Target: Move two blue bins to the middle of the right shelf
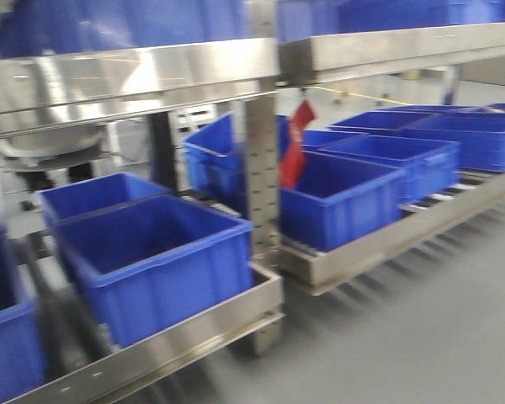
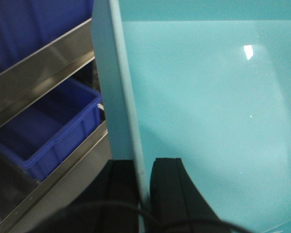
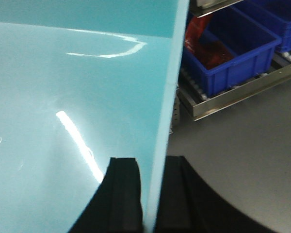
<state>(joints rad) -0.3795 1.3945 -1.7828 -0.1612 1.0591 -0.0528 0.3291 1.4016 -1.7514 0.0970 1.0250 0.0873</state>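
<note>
**Left of the left claw.** A brushed steel shelf rail [image 2: 43, 58] is seen, flat and dull-bright, and below it a royal-blue crate [image 2: 53, 131] with a ribbed rim. Both are well apart from the fingers.

**Left claw** [image 2: 143, 167]. It is closed on the left wall of the pale blue bin [image 2: 208, 121], with one black finger outside the wall and one inside.

**Between the claws.** The pale blue bin [image 3: 63, 97] is held off the shelving at its two opposite side walls.
- It is a sky-blue moulded plastic tub with plain walls, glossy enough to carry light streaks.
- The part of the interior in view is bare.
- Whether a second bin is nested beneath cannot be told.

**Handling, as judged.**
- The bin is taken to be stiff and light for its bulk.
- It is slick-skinned, so a pinch may slide if the bin is tilted.
- The walls may bow a little under squeeze.
- It is best held near the rim on both sides and kept level.

**Right claw** [image 3: 150, 162]. It is closed on the right wall in the same way, with one finger on each face.

**Right of the right claw.**
- A low royal-blue crate with red contents [image 3: 228, 53] is seated on a steel rail frame [image 3: 242, 92].
- Matte grey floor [image 3: 242, 160] lies nearer.

**Ahead of both claws.** In the smeared front view, steel shelving [image 1: 135, 76] is filled with royal-blue crates [image 1: 160, 261], and a red tag [image 1: 295, 147] hangs at the central post. The pale bin is not shown there.
</note>
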